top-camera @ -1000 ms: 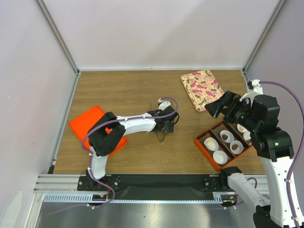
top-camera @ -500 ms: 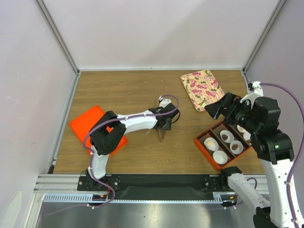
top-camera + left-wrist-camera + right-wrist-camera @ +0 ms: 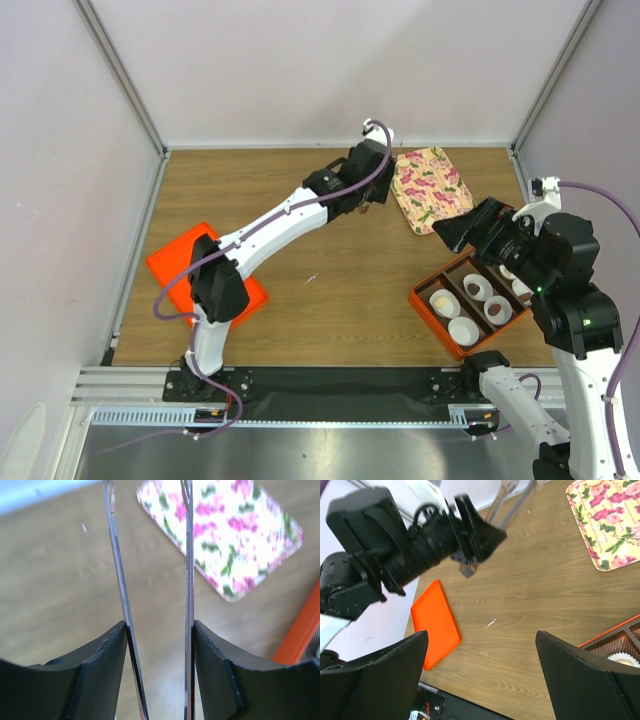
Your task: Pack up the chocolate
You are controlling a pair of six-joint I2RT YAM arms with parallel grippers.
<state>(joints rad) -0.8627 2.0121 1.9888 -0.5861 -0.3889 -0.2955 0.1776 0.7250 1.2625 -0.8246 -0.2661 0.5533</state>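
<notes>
**Box** (image 3: 428, 305): orange, divided, with white cups (image 3: 463, 331) set inside.
**Chocolate** (image 3: 497, 311): dark pieces are seen in two cups in the box.
**Left gripper** (image 3: 148, 510): thin blades stand slightly apart with nothing between them. It is placed well beyond the box, at the edge of the floral tray (image 3: 235, 535).
**Right gripper** (image 3: 481, 640): spread wide and empty, raised above the box's far corner.
**Risk:** a pale chocolate can be made out on the tray. A closing beside it would likely catch nothing, or the tray could be scraped and shifted by the blades.
</notes>
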